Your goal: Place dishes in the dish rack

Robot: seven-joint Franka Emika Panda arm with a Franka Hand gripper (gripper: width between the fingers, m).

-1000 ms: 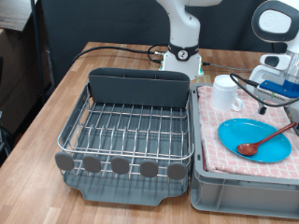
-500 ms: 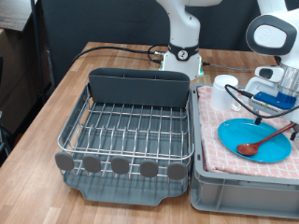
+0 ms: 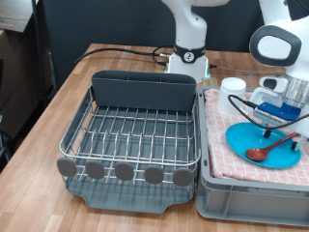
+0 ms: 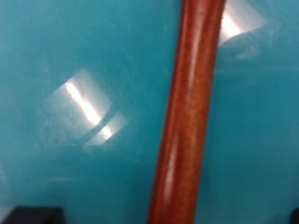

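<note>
Your hand (image 3: pixel 280 124) sits low over the grey crate (image 3: pixel 246 193) at the exterior view's right, directly above the light-blue plate (image 3: pixel 241 147) and right at the handle of the wooden spoon (image 3: pixel 263 150). The hand is open: its fingertips are spread apart on either side of the handle in the exterior view, and the wrist view shows only dark corners at the frame edge. In the wrist view the spoon's reddish-brown handle (image 4: pixel 190 112) runs from top to bottom of the picture, lying on the plate's (image 4: pixel 84 103) glossy blue surface, very close beneath the hand. The spoon's bowl rests on the plate, just below the hand in the exterior view, with the handle angling up towards the hand. The plate lies flat on the pink checked cloth (image 3: pixel 222 159) lining the crate. The white mug (image 3: pixel 232 87) stands on the same cloth, beyond the hand and partly hidden by it. The dish rack (image 3: pixel 130 135) stands on the desk (image 3: pixel 39 169) well off to the side of the hand, at the exterior view's left, touching the crate's side; none of the dishes is in it.
</note>
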